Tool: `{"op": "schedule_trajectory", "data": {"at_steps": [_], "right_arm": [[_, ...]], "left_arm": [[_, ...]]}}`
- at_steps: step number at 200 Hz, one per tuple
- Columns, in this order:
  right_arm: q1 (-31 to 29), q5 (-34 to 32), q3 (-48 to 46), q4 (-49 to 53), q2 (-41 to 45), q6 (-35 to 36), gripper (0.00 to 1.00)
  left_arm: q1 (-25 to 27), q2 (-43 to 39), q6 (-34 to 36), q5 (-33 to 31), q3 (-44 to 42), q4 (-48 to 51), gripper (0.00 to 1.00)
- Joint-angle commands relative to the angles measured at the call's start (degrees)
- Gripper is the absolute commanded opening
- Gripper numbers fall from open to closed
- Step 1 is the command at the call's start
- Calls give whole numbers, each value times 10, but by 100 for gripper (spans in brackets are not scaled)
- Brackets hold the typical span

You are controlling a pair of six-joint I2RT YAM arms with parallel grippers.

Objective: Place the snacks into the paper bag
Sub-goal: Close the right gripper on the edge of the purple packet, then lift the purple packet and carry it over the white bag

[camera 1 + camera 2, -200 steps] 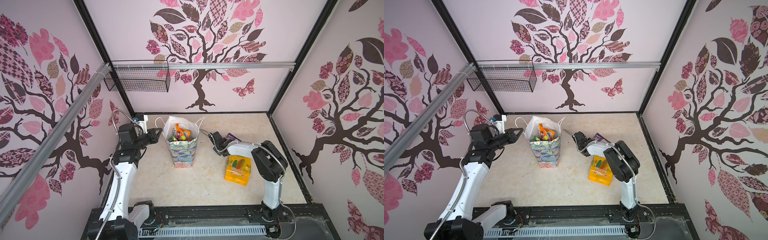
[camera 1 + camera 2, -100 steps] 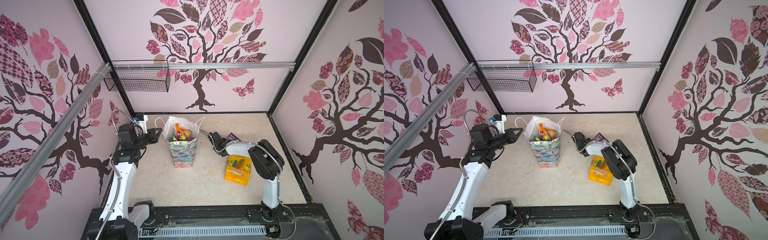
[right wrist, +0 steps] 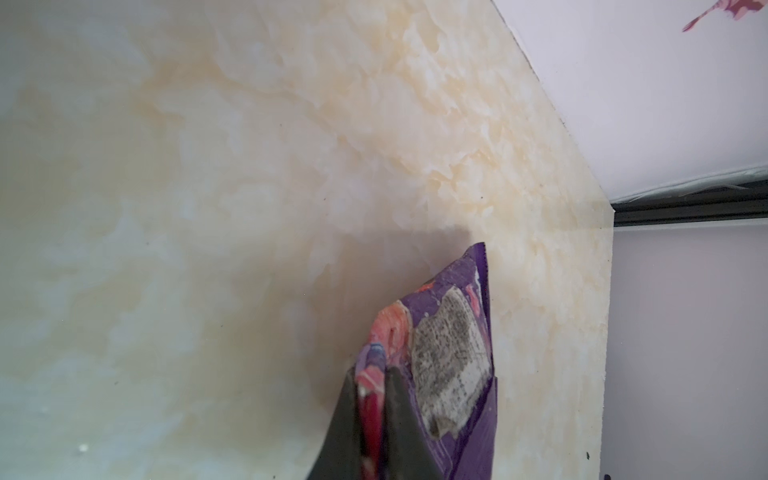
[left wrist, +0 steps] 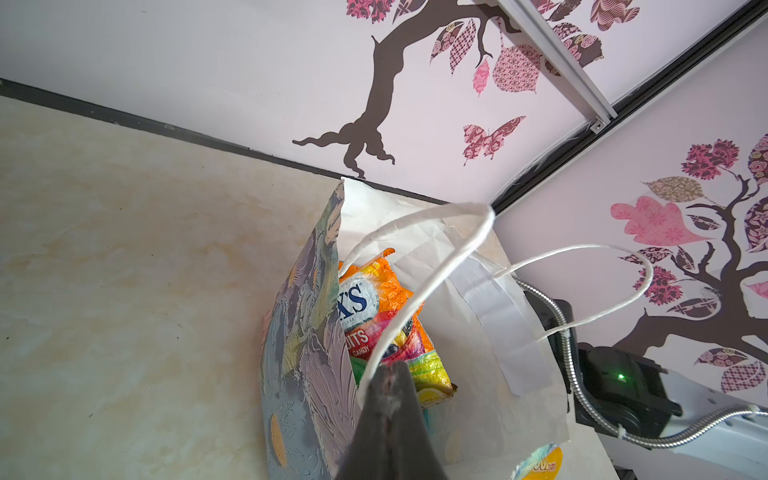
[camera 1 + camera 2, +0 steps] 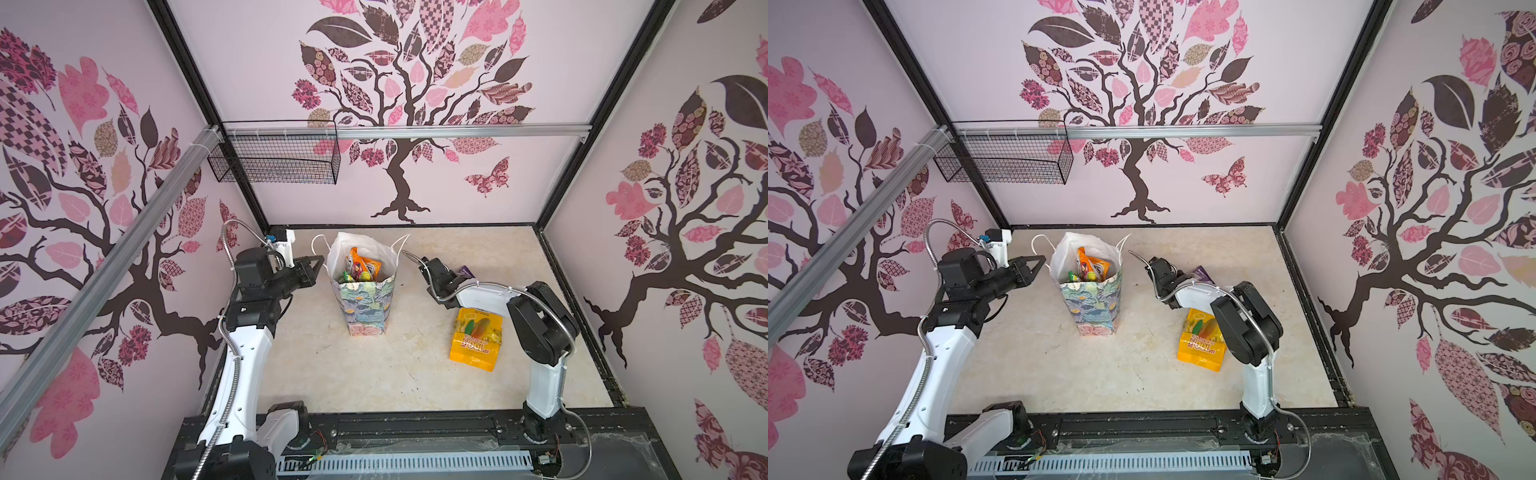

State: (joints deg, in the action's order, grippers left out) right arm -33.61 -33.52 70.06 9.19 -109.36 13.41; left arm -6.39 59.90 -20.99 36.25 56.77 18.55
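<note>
Now right jaws pinch a purple packet [image 3: 451, 340], left jaws closed by the paper bag [image 5: 368, 305].

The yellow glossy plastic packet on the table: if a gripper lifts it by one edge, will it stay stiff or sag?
The yellow glossy plastic packet would probably sag: its film looks thin and wrinkled. The shiny surface may slip between jaws. It lies flat, so it should not roll.

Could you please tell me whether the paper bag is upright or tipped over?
Upright: the paper bag stands on its base, mouth open upward, orange packet showing inside.
</note>
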Motion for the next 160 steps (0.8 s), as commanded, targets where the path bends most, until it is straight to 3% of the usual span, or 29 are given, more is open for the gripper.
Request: {"op": "schedule_trajectory", "data": {"at_steps": [1, 72, 160], "right_arm": [[17, 46, 6, 11, 69, -44, 0], [73, 204, 0, 13, 199, -128, 0], [77, 247, -4, 12, 267, -156, 0]], "left_arm": [[-3, -10, 6, -1, -6, -14, 0], [-3, -11, 4, -1, -7, -17, 0], [-3, -13, 4, 0, -9, -19, 0]]}}
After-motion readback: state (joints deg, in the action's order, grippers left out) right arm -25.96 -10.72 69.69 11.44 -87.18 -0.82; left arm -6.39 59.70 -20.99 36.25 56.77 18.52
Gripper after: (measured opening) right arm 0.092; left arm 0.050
